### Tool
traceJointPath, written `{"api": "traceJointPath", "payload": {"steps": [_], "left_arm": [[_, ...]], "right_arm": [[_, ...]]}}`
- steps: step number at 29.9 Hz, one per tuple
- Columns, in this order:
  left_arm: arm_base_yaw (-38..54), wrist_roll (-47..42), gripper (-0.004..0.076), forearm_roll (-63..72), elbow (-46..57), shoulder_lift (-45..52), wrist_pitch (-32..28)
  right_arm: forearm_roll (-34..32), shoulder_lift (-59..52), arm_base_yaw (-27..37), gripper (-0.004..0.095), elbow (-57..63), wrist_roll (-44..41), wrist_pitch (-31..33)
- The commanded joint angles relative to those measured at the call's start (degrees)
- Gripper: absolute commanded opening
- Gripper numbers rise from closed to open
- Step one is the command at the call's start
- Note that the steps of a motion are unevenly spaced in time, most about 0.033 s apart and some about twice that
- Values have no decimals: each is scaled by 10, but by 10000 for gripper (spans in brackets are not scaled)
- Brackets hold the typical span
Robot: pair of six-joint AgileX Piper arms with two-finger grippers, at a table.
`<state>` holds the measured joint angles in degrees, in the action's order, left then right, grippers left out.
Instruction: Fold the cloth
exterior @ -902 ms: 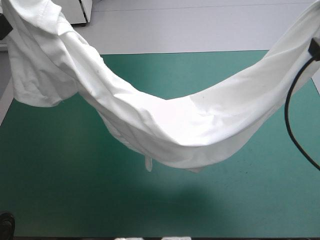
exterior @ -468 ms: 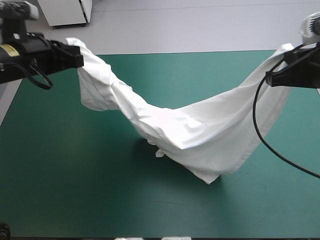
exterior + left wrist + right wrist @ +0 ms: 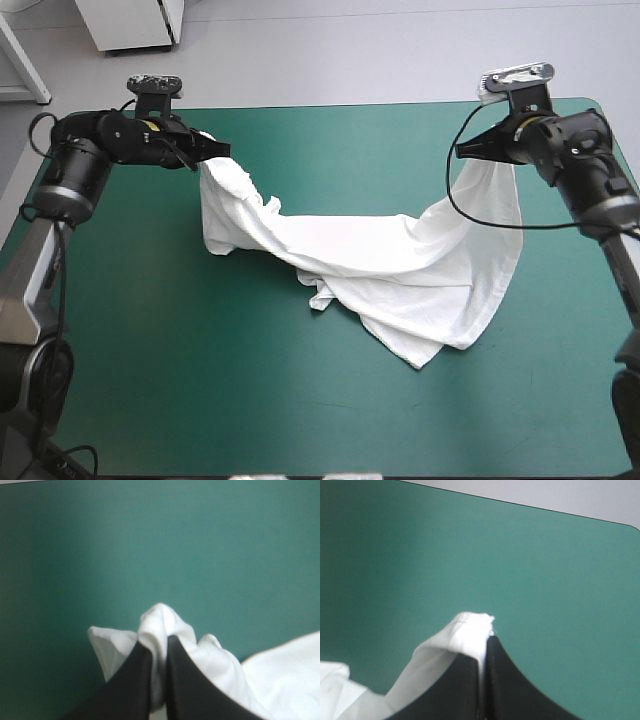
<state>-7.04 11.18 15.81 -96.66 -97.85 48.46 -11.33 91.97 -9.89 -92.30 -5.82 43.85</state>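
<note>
One T-shirt (image 3: 400, 290): white and short-sleeved. In the high view its sagging middle lies rumpled on the desk at the centre of the frame. Its nearest corner comes to a point just right of centre, lower middle.
One desk (image 3: 150, 400): the teal-green cover is bare across the lower third of the frame and again along the upper edge, between the raised ends of the cloth.
Two raised ends: the cloth climbs off the desk on both sides. The end at the upper left is a bunched, twisted fold. The end at the upper right hangs as a flatter panel.
Left hand (image 3: 222, 152): upper left of the frame, above the desk. It is clamped on the bunched end. In the left wrist view its two black fingers (image 3: 130, 685) all but meet, with a white fold (image 3: 160, 622) squeezed between them and puffing out ahead of the tips.
Right hand (image 3: 462, 150): upper right of the frame, well apart from the other. It is clamped on the far end of the cloth. In the right wrist view its two black fingers (image 3: 512, 685) are pressed together on a thin white edge (image 3: 470, 625) that drapes away to one side.
</note>
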Motion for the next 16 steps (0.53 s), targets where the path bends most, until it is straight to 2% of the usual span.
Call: {"api": "traceJointPath", "payload": {"steps": [1, 8, 16], "left_arm": [[0, 2, -9, 4, -46, -29, -73], [1, -2, -9, -9, -134, -145, -69], [1, -30, -9, -38, -165, -218, -56]], "right_arm": [[-55, 46, 4, -13, -53, -42, -69], [-40, 169, 18, -13, -137, -49, -46], [113, 250, 73, -13, -189, -16, 26]]}}
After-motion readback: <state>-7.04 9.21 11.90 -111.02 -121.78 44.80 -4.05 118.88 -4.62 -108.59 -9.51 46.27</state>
